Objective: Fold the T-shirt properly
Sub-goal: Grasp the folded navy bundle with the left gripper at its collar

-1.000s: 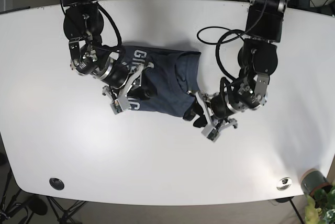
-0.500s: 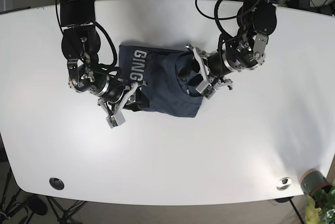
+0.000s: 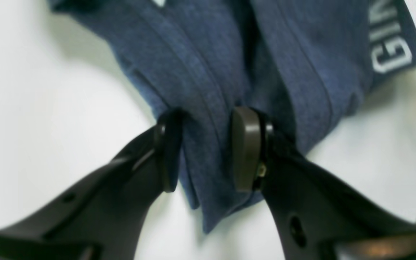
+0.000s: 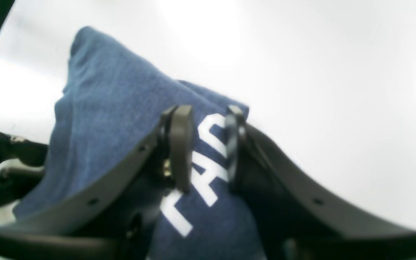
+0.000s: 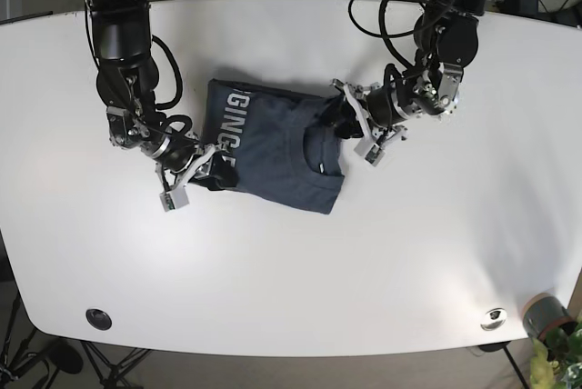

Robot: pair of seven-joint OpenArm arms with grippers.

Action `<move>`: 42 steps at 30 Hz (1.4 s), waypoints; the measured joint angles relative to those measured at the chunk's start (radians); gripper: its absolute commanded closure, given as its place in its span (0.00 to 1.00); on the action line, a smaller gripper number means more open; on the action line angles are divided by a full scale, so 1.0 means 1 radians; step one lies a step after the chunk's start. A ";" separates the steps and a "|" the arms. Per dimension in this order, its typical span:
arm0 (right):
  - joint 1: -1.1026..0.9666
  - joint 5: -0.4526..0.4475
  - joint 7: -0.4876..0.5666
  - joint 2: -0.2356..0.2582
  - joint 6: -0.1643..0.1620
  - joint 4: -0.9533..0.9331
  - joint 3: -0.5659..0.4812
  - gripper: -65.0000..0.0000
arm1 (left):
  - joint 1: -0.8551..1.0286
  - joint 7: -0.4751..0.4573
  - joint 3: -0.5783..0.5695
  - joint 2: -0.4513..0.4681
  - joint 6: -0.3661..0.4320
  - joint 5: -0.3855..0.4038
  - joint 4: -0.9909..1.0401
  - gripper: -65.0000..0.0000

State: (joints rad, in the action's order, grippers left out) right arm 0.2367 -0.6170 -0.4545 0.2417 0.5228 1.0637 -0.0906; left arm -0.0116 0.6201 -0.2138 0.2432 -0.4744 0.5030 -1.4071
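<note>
The navy T-shirt (image 5: 273, 148) lies bunched on the white table (image 5: 291, 262) between both arms. The left gripper (image 3: 208, 151) pinches a gathered fold and the right gripper (image 4: 204, 151) pinches the lettered edge, probably so each can carry its side over for the fold.

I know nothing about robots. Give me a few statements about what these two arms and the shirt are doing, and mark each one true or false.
1. The T-shirt is dark blue with white lettering. True.
2. The left gripper has shirt fabric between its jaws. True.
3. The shirt hangs in the air, clear of the table. False: in the base view it lies on the white table.
4. The right gripper is far from the shirt. False: its jaws straddle the lettered edge.
5. The shirt is spread flat with both sleeves out. False: it is bunched into a compact shape.
</note>
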 measured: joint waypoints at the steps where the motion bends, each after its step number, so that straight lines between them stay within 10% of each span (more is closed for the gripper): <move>1: -0.001 0.000 0.013 0.000 0.002 -0.006 0.000 0.77 | -0.007 -0.006 0.000 0.002 0.000 0.000 0.011 0.67; 29: -0.007 0.016 0.039 0.025 -0.010 0.031 -0.001 0.78 | -0.063 -0.001 -0.001 0.018 -0.004 -0.007 0.058 0.67; 36: 0.011 0.224 0.046 0.007 -0.016 0.029 0.007 0.78 | -0.064 -0.001 -0.001 0.018 -0.004 -0.007 0.060 0.66; 42: -0.022 0.235 0.068 -0.003 -0.008 0.042 0.007 0.78 | -0.133 -0.009 -0.025 0.018 -0.008 -0.119 0.093 0.66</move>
State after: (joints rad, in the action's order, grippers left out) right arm 0.2146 -0.3820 -0.3862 0.2386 0.5152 1.1053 -0.0837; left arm -0.1444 0.6113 -0.2390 0.2611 -0.4824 0.3840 -1.3140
